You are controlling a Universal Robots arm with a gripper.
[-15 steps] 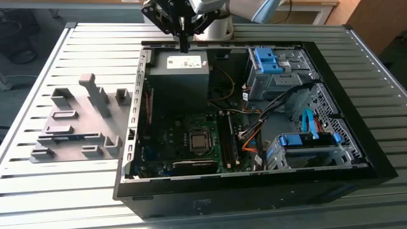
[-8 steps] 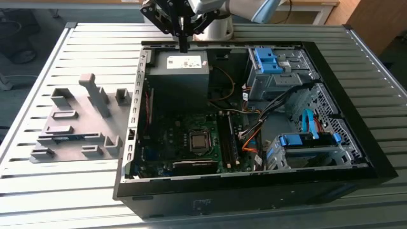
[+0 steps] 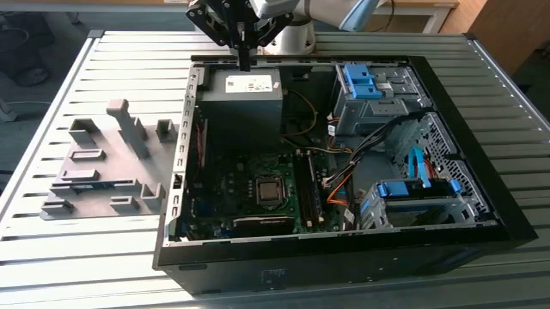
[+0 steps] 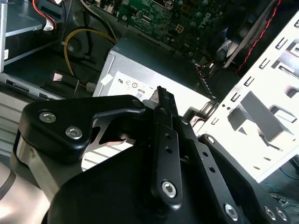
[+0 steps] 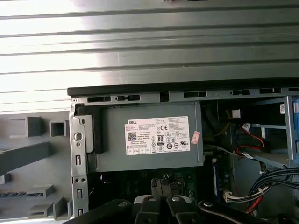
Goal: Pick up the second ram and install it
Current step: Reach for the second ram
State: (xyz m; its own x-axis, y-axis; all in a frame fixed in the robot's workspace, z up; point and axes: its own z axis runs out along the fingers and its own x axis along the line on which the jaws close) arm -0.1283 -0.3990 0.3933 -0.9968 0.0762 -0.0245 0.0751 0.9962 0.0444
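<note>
1 second ram (image 3: 89, 187), half hidden in fixture (image 3: 110, 162), well apart from hand (image 3: 245, 63)

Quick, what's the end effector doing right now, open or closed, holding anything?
End effector: closed, nothing visibly held, above the power supply.

The gripper (image 3: 244, 63) is black, the power supply (image 3: 245, 96) grey, the motherboard (image 4: 149, 11) green.

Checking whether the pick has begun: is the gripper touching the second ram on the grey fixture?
Apart. In the exterior view the gripper hangs over the power supply, while the second ram lies in the grey fixture.
</note>
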